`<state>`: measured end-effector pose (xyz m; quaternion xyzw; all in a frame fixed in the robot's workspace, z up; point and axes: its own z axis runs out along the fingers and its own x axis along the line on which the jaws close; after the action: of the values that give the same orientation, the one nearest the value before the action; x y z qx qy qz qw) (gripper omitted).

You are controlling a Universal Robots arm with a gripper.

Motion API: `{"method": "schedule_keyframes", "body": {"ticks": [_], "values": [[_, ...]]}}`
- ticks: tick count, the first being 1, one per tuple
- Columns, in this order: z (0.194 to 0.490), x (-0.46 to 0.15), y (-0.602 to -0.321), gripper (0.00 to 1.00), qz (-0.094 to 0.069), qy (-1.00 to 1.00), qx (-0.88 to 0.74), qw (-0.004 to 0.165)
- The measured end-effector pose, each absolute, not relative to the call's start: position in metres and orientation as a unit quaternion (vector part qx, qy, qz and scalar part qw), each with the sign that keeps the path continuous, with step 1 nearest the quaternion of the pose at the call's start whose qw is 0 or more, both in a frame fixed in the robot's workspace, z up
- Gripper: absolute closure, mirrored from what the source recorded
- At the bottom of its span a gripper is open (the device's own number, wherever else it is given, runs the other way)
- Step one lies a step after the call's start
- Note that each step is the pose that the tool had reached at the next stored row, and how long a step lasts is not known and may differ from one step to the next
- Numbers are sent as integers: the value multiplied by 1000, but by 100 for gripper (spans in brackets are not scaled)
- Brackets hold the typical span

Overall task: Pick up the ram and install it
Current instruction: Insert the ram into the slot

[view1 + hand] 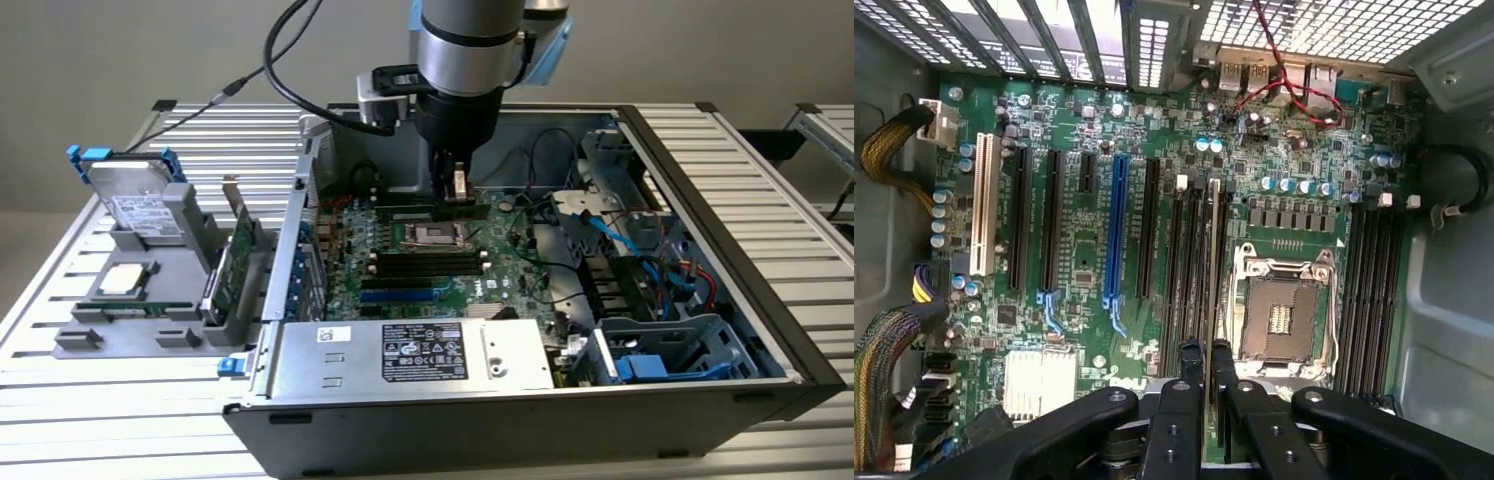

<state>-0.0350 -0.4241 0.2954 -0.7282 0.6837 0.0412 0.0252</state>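
end effector (1206,350) is clenching the ram (1213,250), 2 fingers (1188,390) pinching its 2 flat faces, stick showing edge-on between them in the wrist view

ram is hanging directly under the end effector, long edge down, lining up along the memory slots (1189,270) on the motherboard (1084,300). empty CPU socket (1279,315) is sitting just beside that slot bank, off to 1 side of the fingers. can't tell whether the lower edge is touching a slot or floating just above it

in the exterior view the arm is reaching straight down into the open case (694,170), which is lying on the table (801,220)

handling, my read: stick is looking light, thin, stiff along its length, but brittle if twisted. faces are smooth, so it's probably sliding in the pinch if pushed hard off-axis. best hold is what it's doing now: upper part of the board, flat on both faces, staying clear of the contact edge underneath. gripping near mid-length would be spreading the load evenly across both ends
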Motion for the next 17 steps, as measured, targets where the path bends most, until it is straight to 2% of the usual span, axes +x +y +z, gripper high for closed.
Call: {"method": "schedule_keyframes", "body": {"ticks": [17], "values": [[275,-31,-424,85,28,696,-717,13]]}}
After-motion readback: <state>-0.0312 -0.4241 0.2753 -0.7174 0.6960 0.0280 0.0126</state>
